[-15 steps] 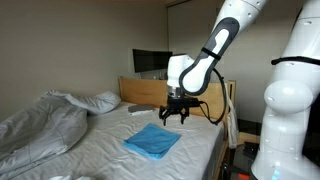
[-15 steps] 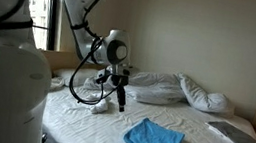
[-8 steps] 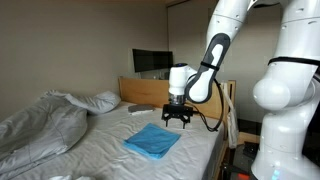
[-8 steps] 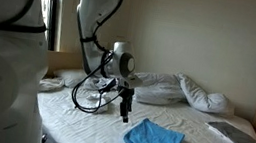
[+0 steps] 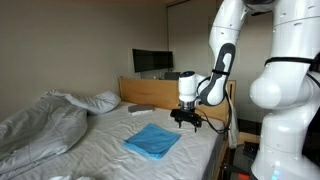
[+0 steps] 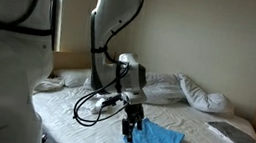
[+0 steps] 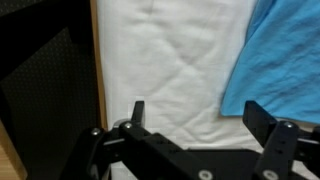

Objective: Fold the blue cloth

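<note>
Near mattress (image 7: 170,60) side edge | tool (image 7: 195,110) wide apart, holding nothing | blue cloth (image 7: 285,50) edge beside one finger (image 7: 258,116)

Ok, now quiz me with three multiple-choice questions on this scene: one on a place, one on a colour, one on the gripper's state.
1. Where does the cloth lie? A on the floor; B on the white bed sheet; C on a chair.
2. What colour is the cloth? A red; B green; C sky blue.
3. How is the gripper? A open, empty; B shut on the cloth; C shut on a pillow.
Answers: 1 B, it lies on the sheet; 2 C, blue in every view; 3 A, its jaws stand apart with nothing between.
</note>
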Action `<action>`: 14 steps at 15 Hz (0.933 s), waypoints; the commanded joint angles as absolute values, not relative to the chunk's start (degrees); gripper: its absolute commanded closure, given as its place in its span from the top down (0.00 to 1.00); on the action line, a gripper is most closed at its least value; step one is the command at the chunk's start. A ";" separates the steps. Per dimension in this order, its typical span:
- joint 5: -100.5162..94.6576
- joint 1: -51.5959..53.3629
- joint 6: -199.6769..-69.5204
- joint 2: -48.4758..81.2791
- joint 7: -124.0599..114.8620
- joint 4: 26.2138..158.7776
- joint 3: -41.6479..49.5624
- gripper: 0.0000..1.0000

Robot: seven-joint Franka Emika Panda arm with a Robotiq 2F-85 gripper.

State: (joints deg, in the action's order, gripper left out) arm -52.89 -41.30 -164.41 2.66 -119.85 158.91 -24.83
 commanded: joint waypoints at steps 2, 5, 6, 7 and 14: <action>-71.65 -41.28 -164.44 9.64 -138.91 156.80 -19.75 1.00; -83.35 -40.41 -163.90 15.66 -148.14 152.67 -16.88 1.00; -86.72 -40.17 -163.89 17.44 -150.63 150.92 -16.22 1.00; -89.86 -40.00 -163.60 19.23 -152.86 149.02 -15.70 1.00; -88.70 -40.93 -164.27 22.06 -149.12 145.15 -15.40 1.00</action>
State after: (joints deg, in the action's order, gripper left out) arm -88.70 -40.93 -164.27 22.05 -149.12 145.16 -15.40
